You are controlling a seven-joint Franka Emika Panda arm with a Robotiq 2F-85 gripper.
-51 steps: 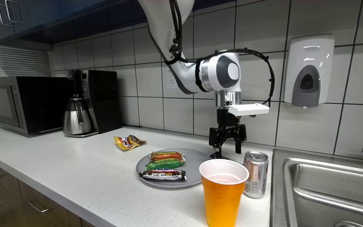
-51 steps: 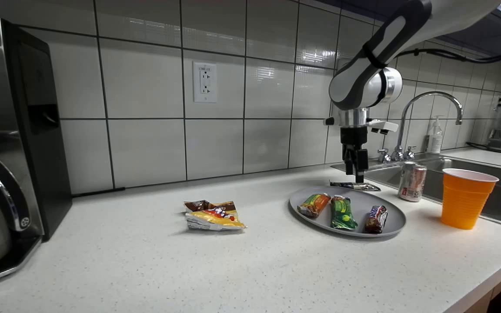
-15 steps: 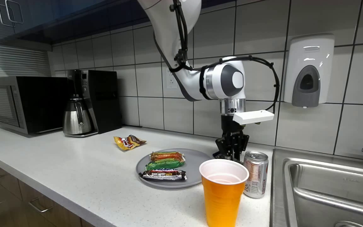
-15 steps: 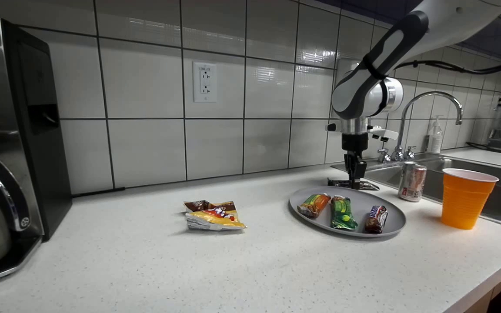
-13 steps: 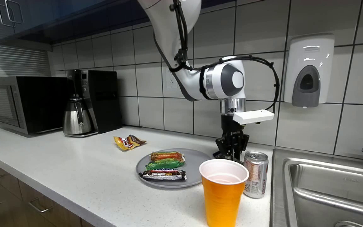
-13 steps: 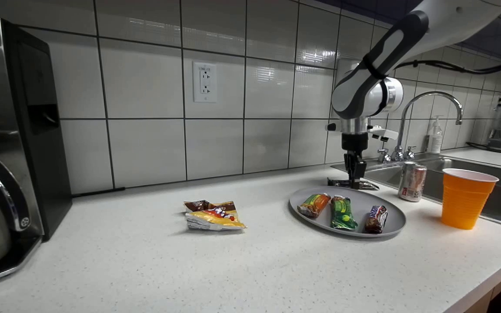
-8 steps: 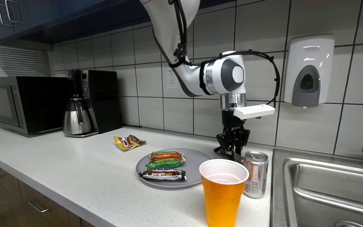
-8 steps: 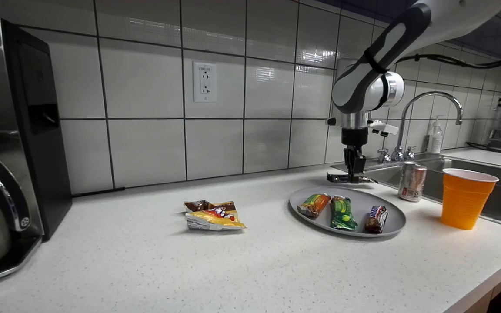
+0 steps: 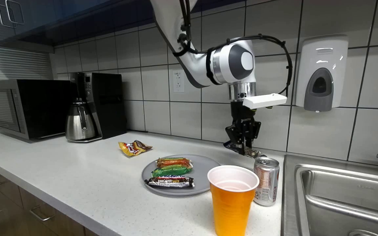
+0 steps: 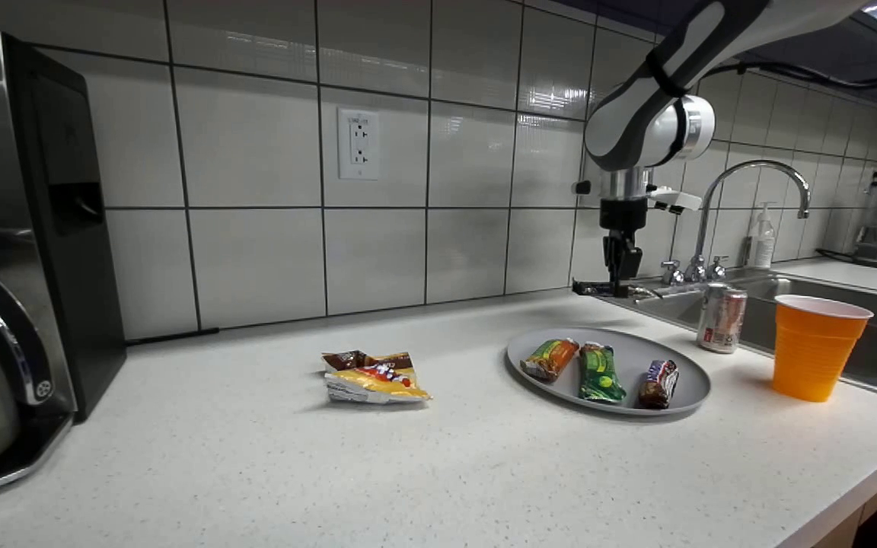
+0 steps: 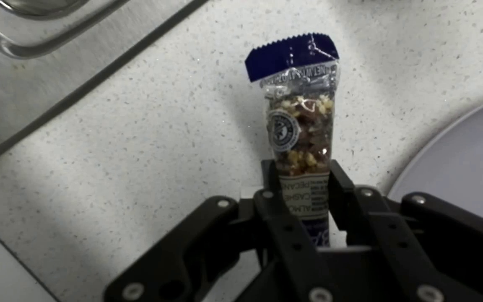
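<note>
A: What does the black, two-fingered pincer [image 11: 303, 178] have?

B: A slim, clear-wrapped nut bar [image 11: 302, 126] with a dark blue crimped end.

A: Is it properly gripped?

B: Yes, the pincer is clamped on it. In the wrist view its fingers [image 11: 338, 188] press one against each long side, and the blue end points out away from them. Nuts show through the clear part, and the printed words stand upside down there.

A: Where is the bar?

B: Held above the white speckled surface [image 10: 332, 472], roughly level in an exterior view. The wrist view puts it over the strip between the round grey plate [image 9: 205, 167] and the stainless steel sink [image 9: 292, 203].

A: What is on the plate?

B: Three packaged bars: an orange-wrapped bar [image 10: 550, 359] and a green-wrapped bar [image 10: 601, 373] close together, then a dark brown bar [image 10: 658, 384] set slightly off from the green one.

A: And around the plate?

B: A silver and red drinks can [image 9: 266, 182] stands upright just beside the sink. Near it, also upright, is an orange plastic cup [image 9: 233, 206] with a white inside. On the opposite side of the plate, well apart, lies a crumpled yellow and brown packet [image 10: 374, 380].

A: Anything farther along?

B: A black coffee machine [image 9: 108, 105] with a steel jug [image 9: 79, 124], next to a black, box-shaped microwave oven [image 9: 44, 108].
</note>
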